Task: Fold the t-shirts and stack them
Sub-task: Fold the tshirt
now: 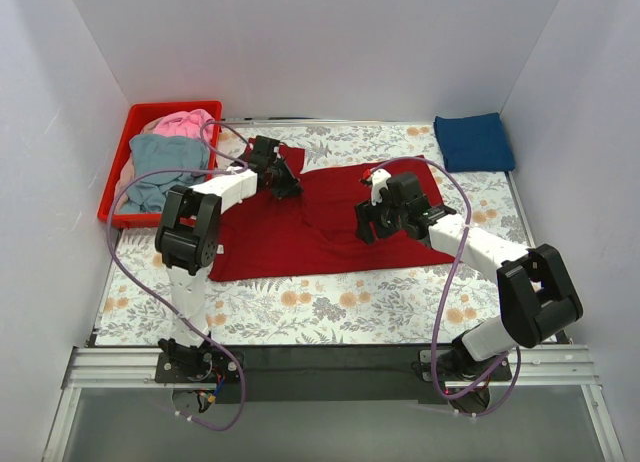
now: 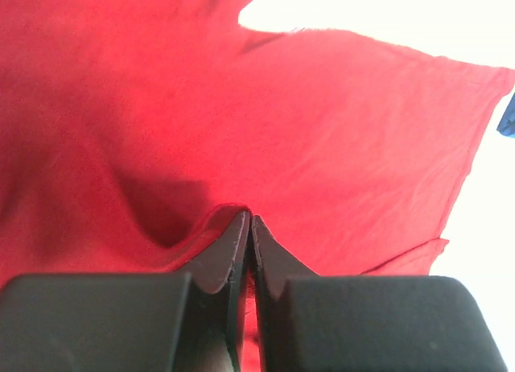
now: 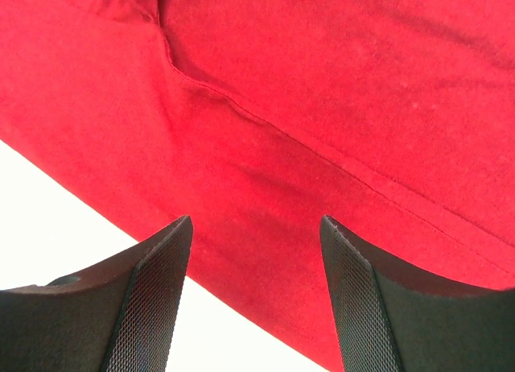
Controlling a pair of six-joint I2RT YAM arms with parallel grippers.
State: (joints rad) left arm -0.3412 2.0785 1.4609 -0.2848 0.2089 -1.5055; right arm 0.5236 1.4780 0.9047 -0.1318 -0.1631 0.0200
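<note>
A: Why is the left gripper (image 2: 247,221) pinched closed on the dark red t-shirt (image 1: 300,232)?
B: To lift that edge for folding, I think. The shirt lies spread on the table (image 1: 400,292). The right gripper (image 3: 253,223) hovers over it wide open, holding nothing.

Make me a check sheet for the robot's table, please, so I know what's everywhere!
Surface: table with a flowery cover.
Job's things: dark red t-shirt spread out; navy t-shirt folded, far right corner; pink t-shirt and grey-blue t-shirt in red basket.
Clutter: nothing seen.
End effectors: left end effector shut on dark red t-shirt; right end effector open over it.
Cables: purple cables loop from both arms.
Surroundings: white walls.
</note>
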